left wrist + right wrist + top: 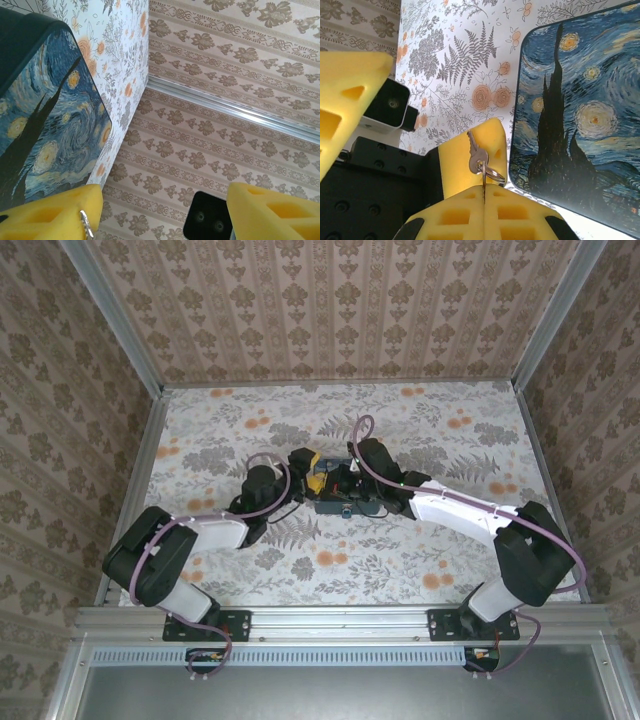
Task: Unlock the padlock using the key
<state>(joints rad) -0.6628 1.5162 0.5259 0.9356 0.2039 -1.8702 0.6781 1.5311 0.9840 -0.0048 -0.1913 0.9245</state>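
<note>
The key [478, 159], likely light, stiff and slick and best pinched flat at its ringed head, was a small silvery sliver held mid-table beside the starry painted box [580, 110] by the right gripper's [484, 190] closed fingers, the left gripper [165, 202] gaping wide just beside it.
</note>
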